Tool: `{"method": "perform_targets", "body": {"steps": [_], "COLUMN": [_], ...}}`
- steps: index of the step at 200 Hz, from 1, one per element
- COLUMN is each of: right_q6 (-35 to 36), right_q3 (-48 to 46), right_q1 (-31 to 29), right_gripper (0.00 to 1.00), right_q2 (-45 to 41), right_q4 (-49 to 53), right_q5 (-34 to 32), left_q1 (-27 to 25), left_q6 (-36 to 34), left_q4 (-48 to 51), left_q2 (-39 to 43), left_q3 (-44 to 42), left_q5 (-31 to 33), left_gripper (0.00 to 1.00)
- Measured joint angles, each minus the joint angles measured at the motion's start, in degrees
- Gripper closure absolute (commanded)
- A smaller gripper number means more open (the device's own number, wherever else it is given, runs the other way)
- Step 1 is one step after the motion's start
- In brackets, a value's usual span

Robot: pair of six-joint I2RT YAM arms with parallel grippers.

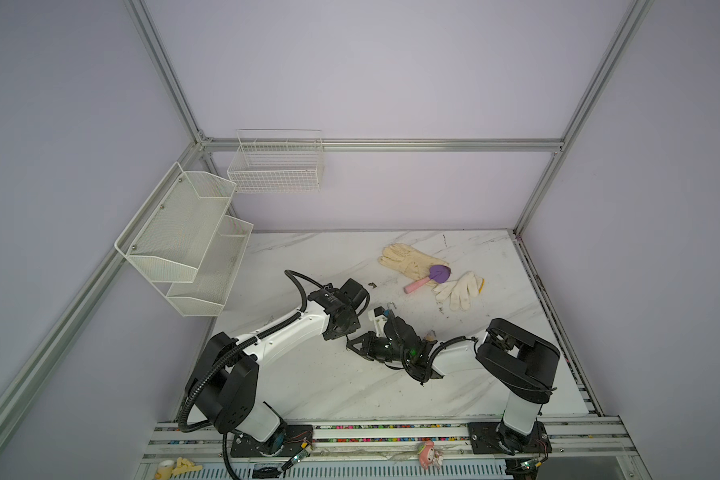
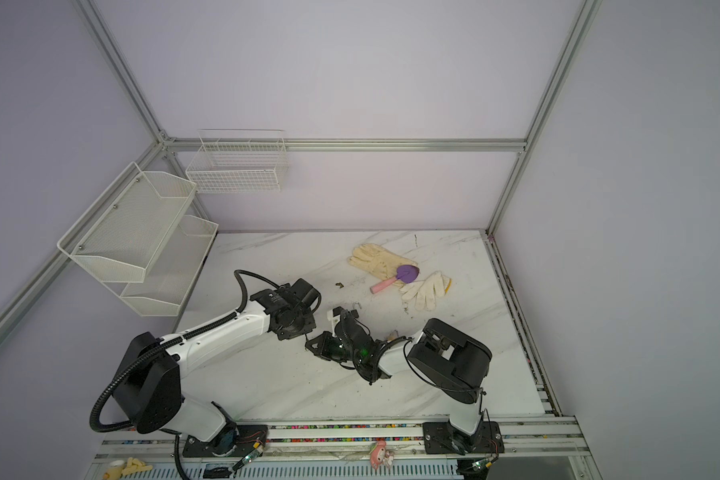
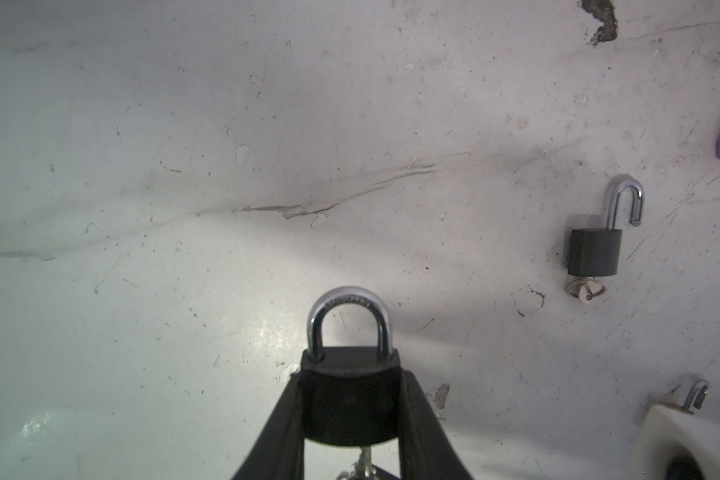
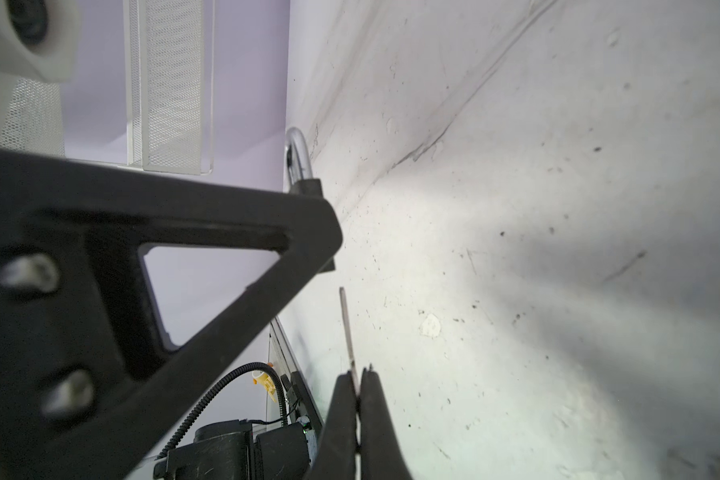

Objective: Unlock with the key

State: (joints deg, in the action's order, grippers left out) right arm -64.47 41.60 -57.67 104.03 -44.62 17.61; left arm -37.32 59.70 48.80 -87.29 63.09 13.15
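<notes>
My left gripper [image 3: 352,374] is shut on the black body of a padlock [image 3: 350,399], whose steel shackle [image 3: 348,320] is closed. In both top views that gripper is hidden under its own wrist [image 1: 339,318]. My right gripper [image 4: 358,372] is shut on the key [image 4: 347,328], a thin blade pointing at the padlock's underside. The key [image 3: 364,461] shows just below the lock body; whether its tip is in the keyhole I cannot tell. In a top view the right gripper [image 1: 352,343] reaches left to just under the left wrist.
An open padlock [image 3: 595,249] with a key in it lies on the marble table [image 1: 316,386]; another shackle [image 1: 390,307] shows nearby. Two gloves [image 1: 408,259] [image 1: 460,291] and a purple trowel [image 1: 433,276] lie farther back. A mesh shelf [image 1: 184,241] and a wire basket [image 1: 277,166] hang on the walls.
</notes>
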Motion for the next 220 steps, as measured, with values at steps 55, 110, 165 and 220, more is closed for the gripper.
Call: {"method": "perform_targets", "body": {"steps": [55, 110, 165, 220], "right_q6": [-0.6, -0.9, -1.5, -1.7], "right_q3": [0.0, 0.7, 0.9, 1.3], "right_q1": [-0.2, -0.2, -0.2, -0.2], "right_gripper": [1.00, 1.00, 1.00, 1.00], "right_q2": [-0.2, -0.2, -0.2, -0.2], "right_q4": [-0.9, -1.1, -2.1, -2.2], "right_q5": [-0.3, -1.5, -2.0, -2.2], "left_q1": [0.0, 0.0, 0.0, 0.0], "left_q6": [1.3, 1.4, 2.3, 2.3], "left_q4": [0.2, 0.2, 0.2, 0.1], "left_q2": [0.0, 0.4, 1.1, 1.2], "left_q3": [0.8, 0.8, 0.8, 0.8], "left_q5": [0.2, 0.3, 0.4, 0.5], "left_gripper": [0.95, 0.95, 0.95, 0.95]}}
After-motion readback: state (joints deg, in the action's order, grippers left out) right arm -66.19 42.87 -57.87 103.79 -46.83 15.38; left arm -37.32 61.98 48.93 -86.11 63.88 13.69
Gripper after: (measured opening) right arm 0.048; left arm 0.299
